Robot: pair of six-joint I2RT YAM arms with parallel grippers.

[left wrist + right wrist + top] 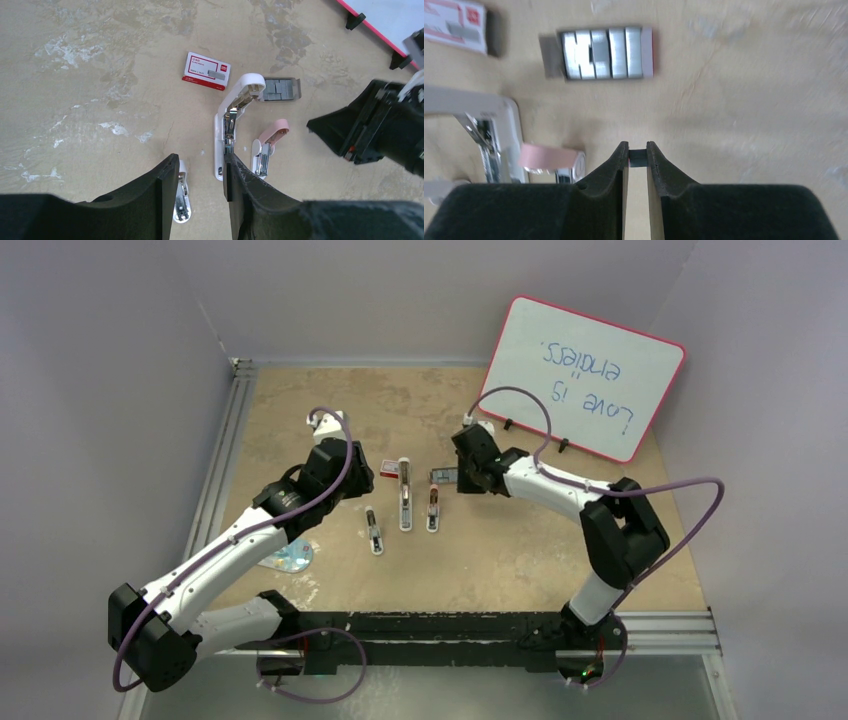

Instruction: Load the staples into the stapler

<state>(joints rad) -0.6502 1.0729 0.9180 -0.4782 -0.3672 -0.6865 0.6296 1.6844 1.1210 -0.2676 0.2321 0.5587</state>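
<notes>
The staples [604, 53] lie as silvery strips in an open grey tray, which also shows in the left wrist view [281, 90] and the top view [443, 476]. The red box [207, 71] lies to its left. A long white stapler [230, 125] stands open with its top arm raised, with a pink stapler [267, 145] to its right and a small white stapler [181, 197] to its left. My left gripper [200, 182] is open and empty in the air to the left of the long white stapler's far end. My right gripper [638, 157] is shut on a short dark-grey staple strip, held above the table near the tray.
A pink-framed whiteboard [585, 378] leans at the back right. A bluish disc [288, 558] lies under the left arm. Metal rails run along the left edge [225, 440] and the near edge of the tan table.
</notes>
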